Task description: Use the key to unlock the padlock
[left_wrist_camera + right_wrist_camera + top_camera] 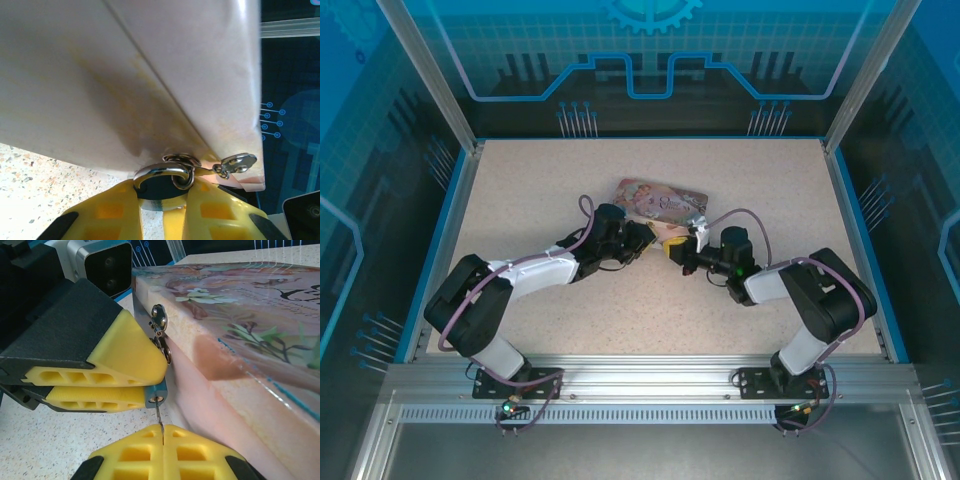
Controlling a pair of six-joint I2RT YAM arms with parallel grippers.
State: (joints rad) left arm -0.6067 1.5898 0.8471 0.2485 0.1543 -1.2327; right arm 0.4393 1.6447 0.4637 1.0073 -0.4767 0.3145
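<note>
The step in hand is getting the key into the lock. The left pincer is clamped on the padlock, whose shackle runs through the hasp ring on the near side of the pink tin. All this sits about the middle of the surface, somewhat toward its far edge. The right pincer is closed tight on the key, and the thin blade rises from its fingertips to the keyhole in the lock's underside (how deep it sits cannot be told). The next move likely calls for a short push along the blade's line if it is not home. Then the right pincer would roll at the wrist while the left holds the body firm. Any sideways pull could bend the blade or drag the tin.
</note>
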